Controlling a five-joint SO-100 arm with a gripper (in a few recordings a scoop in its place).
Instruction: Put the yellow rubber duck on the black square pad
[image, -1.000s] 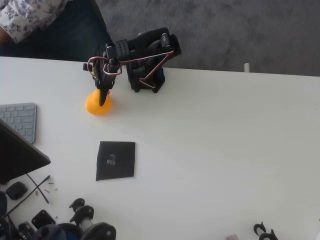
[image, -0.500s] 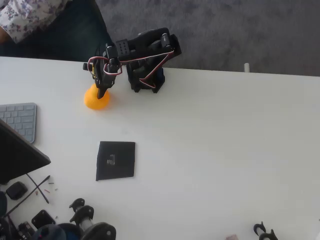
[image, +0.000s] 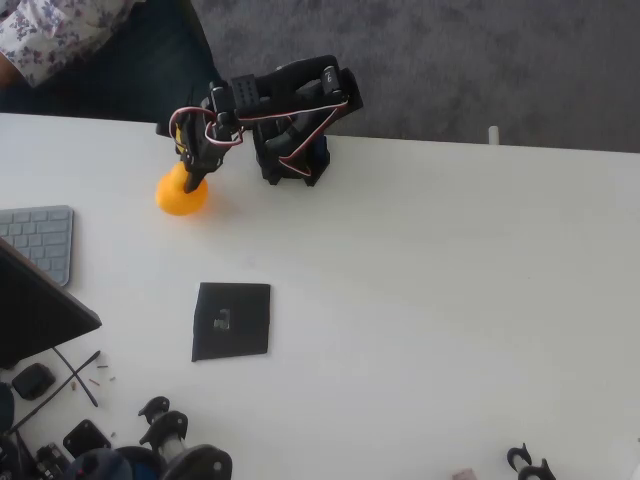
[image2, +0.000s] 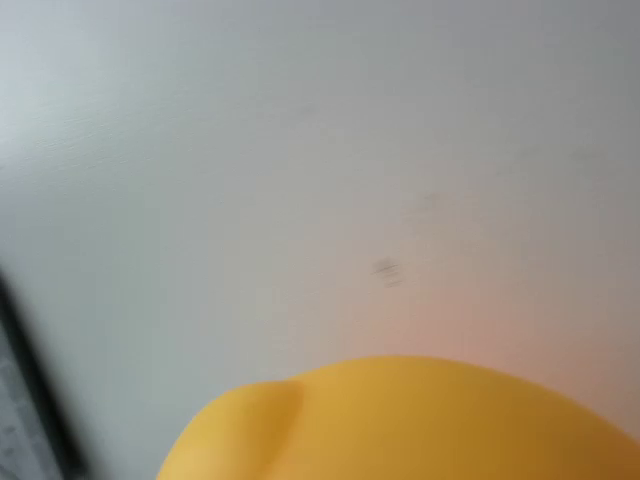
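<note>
Yellow rubber duck (image: 180, 195) and gripper (image: 193, 180) shifted up-left

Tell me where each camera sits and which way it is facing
Overhead view: fixed above, looking straight down on the white table; shows the black arm, its gripper at the yellow rubber duck, and the black square pad.
Wrist view: rides the arm, facing down at the table; no fingers visible.
Shared: the duck and table.

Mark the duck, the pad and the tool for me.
duck (image: 176, 197): overhead view, on its bare yellow body left of the tool.
pad (image: 245, 320): overhead view, on plain black right of the grey mark.
tool (image: 195, 180): overhead view, at its tip over the duck's upper right edge.
</note>
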